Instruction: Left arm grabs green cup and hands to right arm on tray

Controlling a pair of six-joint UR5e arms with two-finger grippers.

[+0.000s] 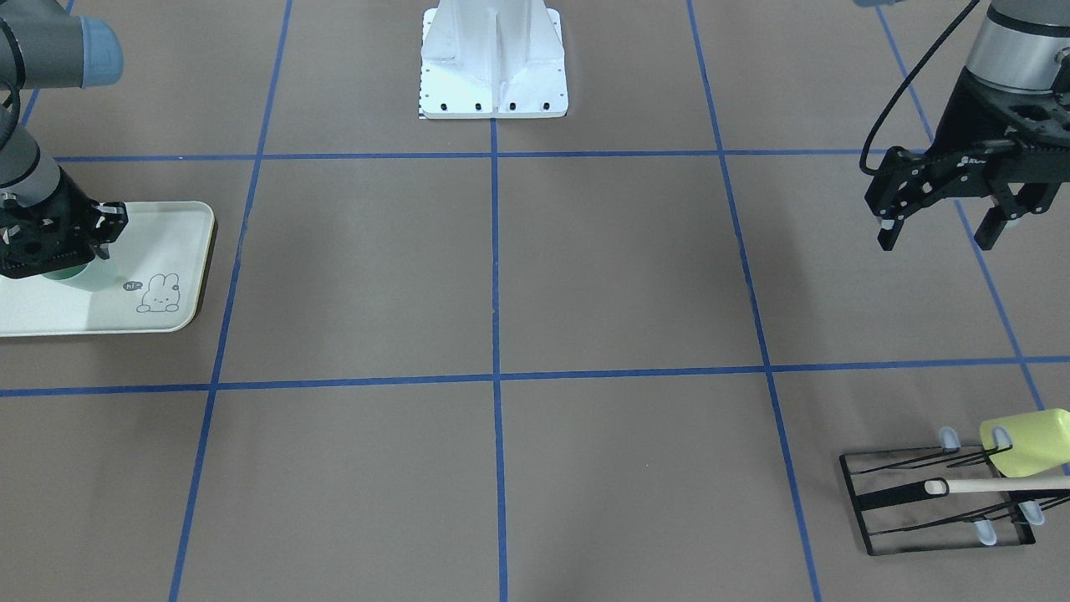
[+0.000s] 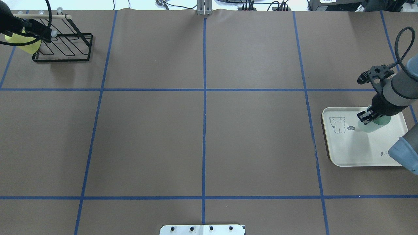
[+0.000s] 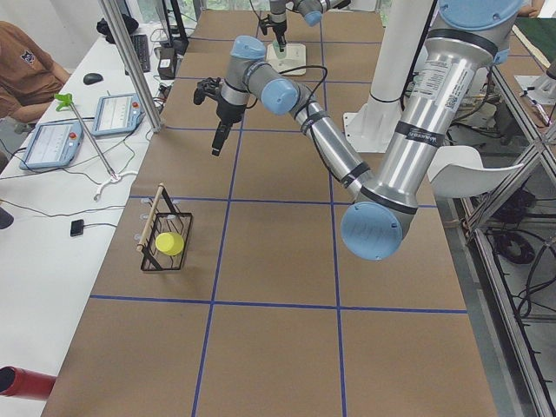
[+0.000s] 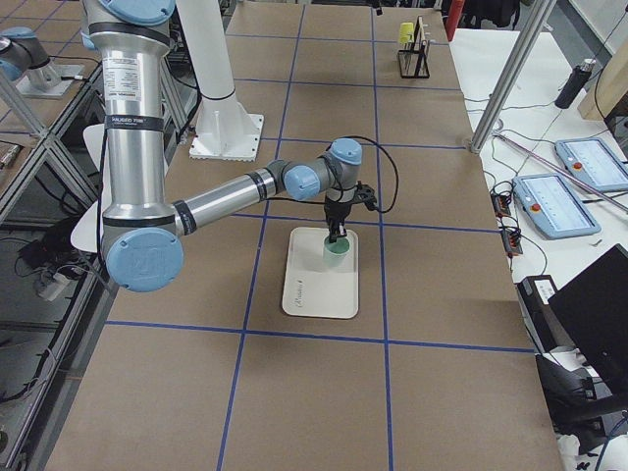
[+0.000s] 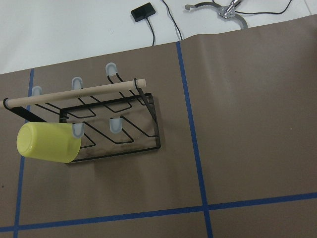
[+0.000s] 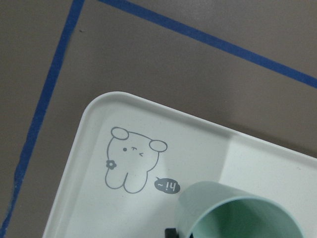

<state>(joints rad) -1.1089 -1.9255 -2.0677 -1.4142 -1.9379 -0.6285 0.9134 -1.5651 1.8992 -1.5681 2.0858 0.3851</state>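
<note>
Cup (image 2: 372, 126): stands upright, mouth up, on the tray (image 2: 356, 153), right beside the printed bunny. The right end view shows its base down on the tray floor.

Right gripper (image 2: 367, 117): directly over the cup, pointing down, its fingers at the rim. The right wrist view shows one dark fingertip just outside the cup wall. The other is out of frame, probably inside the mouth. The fingers are still pinching the wall.

Left gripper (image 1: 936, 238): jaws apart and empty, at the opposite end of the table, well apart from the cup. It hangs above the rack (image 1: 936, 502), which holds the yellow cup (image 1: 1032, 443) on its side.

Judgement: the cup is already at its goal, so the hand-over part looks done. What remains is for the right arm to release and clear.

Key relation: the cup's long axis is vertical and in line with the right gripper's approach. The cup sits straight below the tool, not off to one side.
- A clean exit would therefore be straight up along that axis after opening.
- Any sideways drift with a finger inside the rim could tip the cup.

The right arm is by far the nearer. The left has no part in this move.
</note>
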